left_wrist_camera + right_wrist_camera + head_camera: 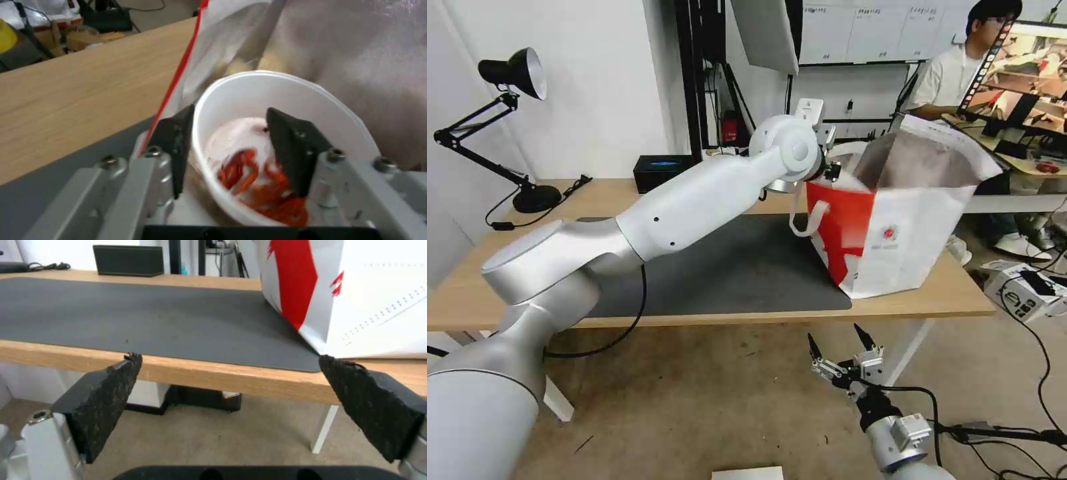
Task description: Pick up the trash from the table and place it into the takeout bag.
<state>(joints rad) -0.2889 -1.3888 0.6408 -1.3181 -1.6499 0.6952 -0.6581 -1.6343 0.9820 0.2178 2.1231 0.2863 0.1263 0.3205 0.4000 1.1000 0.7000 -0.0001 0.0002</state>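
Observation:
My left arm reaches across the table (467, 287) to the near rim of the red-and-white takeout bag (907, 220). The left gripper (830, 168) hangs at the bag's mouth. In the left wrist view the left gripper (230, 111) stands open, one finger outside and one inside a tilted white bowl (267, 96) with red shellfish scraps (267, 196). The bowl lies against the bag's silver foil lining (356, 50). My right gripper (834, 333) waits open and empty in front of the table's front edge (222, 373).
A dark grey mat (740, 267) covers the table's middle. A black box (662, 172) stands at the back edge and a black desk lamp (520, 73) at the far left. Cables and boxes (1020, 287) lie on the floor to the right.

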